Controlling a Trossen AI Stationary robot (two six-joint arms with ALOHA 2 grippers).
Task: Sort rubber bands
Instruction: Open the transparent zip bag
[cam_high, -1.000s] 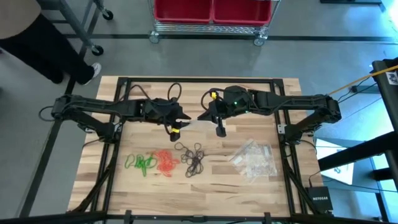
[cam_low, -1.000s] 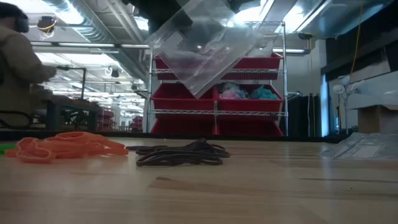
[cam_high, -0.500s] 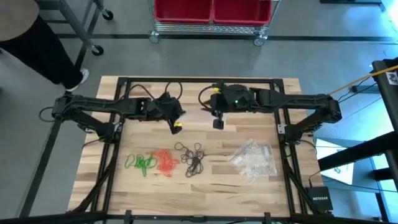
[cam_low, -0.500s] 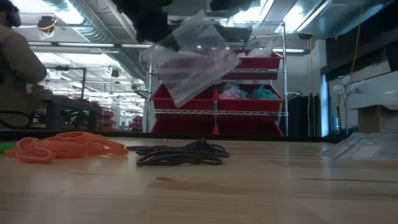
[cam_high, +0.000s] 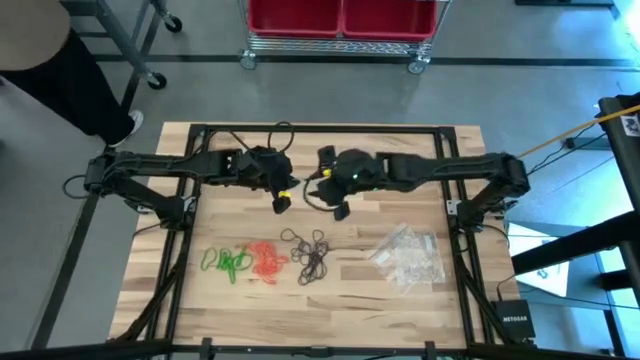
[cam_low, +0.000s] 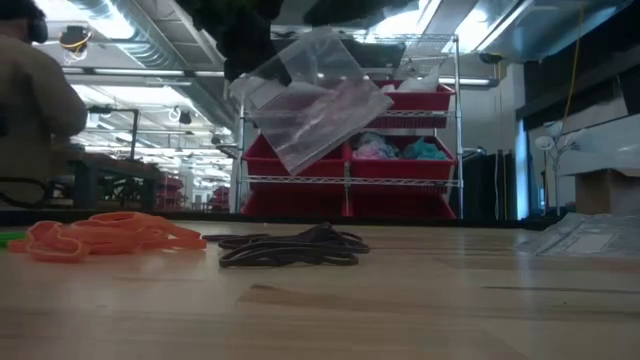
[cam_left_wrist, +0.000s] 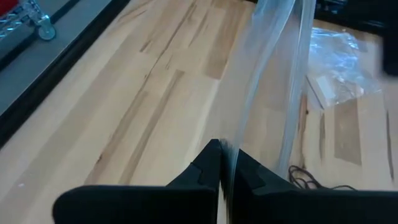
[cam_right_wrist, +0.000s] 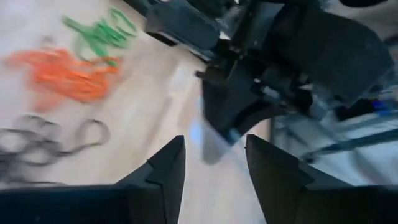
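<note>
**Desk:** What does the frame show?

**Photographer:** Above the rear middle of the wooden table (cam_high: 440, 190), the left gripper (cam_left_wrist: 225, 163) is pinched fully closed on the edge of a clear plastic bag (cam_low: 310, 95), which hangs tilted in mid-air. The right gripper (cam_right_wrist: 214, 162) faces it from just beside, fingers parted and holding nothing.

**Desk:** And the rubber bands?

**Photographer:** All on the table, nearer the front: green rubber bands (cam_high: 227, 262) outermost on the left arm's side, orange-red rubber bands (cam_high: 266, 259) touching them, black rubber bands (cam_high: 310, 255) just beside those. A heap of spare clear bags (cam_high: 410, 256) lies toward the right arm's side.

**Desk:** Where could this go wrong?

**Photographer:** The bag is held by one thin edge only. In my judgement, if the right fingers close on both layers instead of one, the mouth stays sealed. A tug could also pull the slick film out of the left pinch, dropping the bag onto the piles. The green and orange-red loops overlap, so a later grab may lift mixed colours.
</note>
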